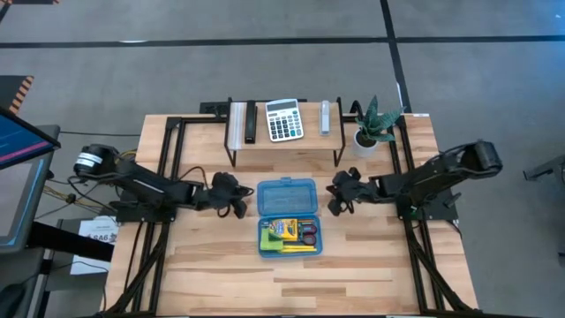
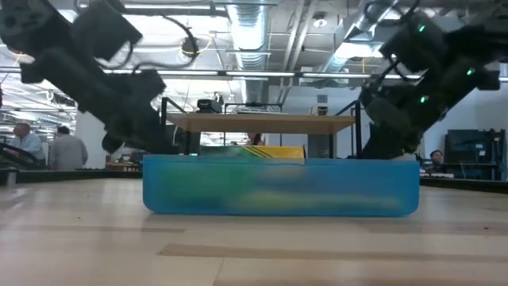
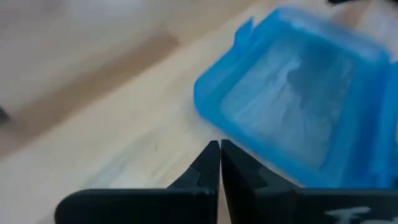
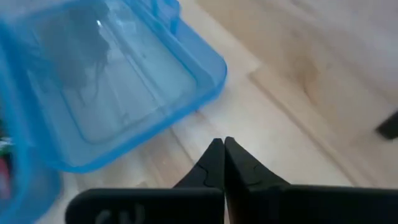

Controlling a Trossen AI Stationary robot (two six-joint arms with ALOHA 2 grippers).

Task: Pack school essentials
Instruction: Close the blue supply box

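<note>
Even overhead light, soft focus close in

Ceiling strip lights [image 2: 254, 36] glared in the low view; the blue case [image 2: 280, 187] there was blurred. Beyond the closed fingers [image 3: 211, 168], wrist views were smeared and unfocused. Shadows on the table [image 1: 221, 265] stayed faint.

The wooden table [image 1: 221, 265] is being occupied by an open blue case [image 1: 288, 216], a small shelf [image 1: 284, 141] and a potted plant [image 1: 372, 126].

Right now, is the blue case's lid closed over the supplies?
No, the blue case lies open, its lid flat on the table beside the filled tray.
</note>
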